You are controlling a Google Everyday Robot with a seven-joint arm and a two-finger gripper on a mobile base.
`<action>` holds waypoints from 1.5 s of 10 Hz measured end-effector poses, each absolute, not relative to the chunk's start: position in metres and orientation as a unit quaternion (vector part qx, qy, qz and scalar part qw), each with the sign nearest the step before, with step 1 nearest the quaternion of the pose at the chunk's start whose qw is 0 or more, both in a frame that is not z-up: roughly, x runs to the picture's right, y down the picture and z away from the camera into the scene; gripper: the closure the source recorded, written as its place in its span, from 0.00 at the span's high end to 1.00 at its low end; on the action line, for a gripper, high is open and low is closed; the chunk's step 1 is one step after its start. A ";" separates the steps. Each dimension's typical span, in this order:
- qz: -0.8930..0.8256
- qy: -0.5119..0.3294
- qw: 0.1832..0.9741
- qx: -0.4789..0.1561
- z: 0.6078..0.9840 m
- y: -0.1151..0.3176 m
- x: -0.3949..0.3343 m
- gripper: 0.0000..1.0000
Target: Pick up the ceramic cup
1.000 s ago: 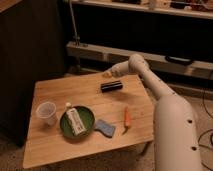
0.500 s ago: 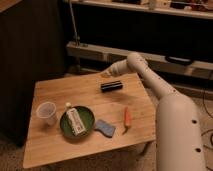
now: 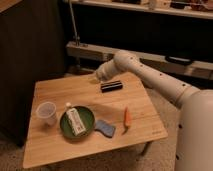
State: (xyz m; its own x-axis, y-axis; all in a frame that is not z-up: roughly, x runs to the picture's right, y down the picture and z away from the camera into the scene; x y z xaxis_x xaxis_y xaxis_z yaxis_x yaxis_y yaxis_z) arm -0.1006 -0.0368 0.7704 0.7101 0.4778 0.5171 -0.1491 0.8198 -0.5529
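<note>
Since half a second ago the gripper [image 3: 96, 76] has crept a little toward the left of the frame, and the cup and the other items on the table look unchanged. The single camera view shows the gripper at the end of the white arm [image 3: 150, 75], which reaches in from the right. It hangs over the far edge of the wooden table [image 3: 60, 92], just above and left of the black cylinder [image 3: 111, 86]. Whether it is spread or closed I cannot tell from here, and nothing appears to be in its hold. The ceramic cup [image 3: 46, 112] stands upright at the lower left of the tabletop, just beside the green plate [image 3: 88, 114], which carries a small carton [image 3: 75, 120]. A blue sponge [image 3: 105, 128] and a carrot [image 3: 127, 119] lie to the right of the plate. The gripper is well apart from the cup, so I judge this to be the approach step, with grasping not yet begun. The next move calls for carrying the gripper toward the lower left, over the bare wood, then lowering it onto the cup's rim without knocking the plate.
</note>
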 end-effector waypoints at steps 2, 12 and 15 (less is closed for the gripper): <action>0.114 -0.341 0.900 -0.246 0.733 -0.015 -0.127 0.03; -0.106 -0.359 0.903 -0.211 0.698 0.010 -0.254 0.80; -0.132 -0.351 0.908 -0.188 0.726 -0.010 -0.276 0.80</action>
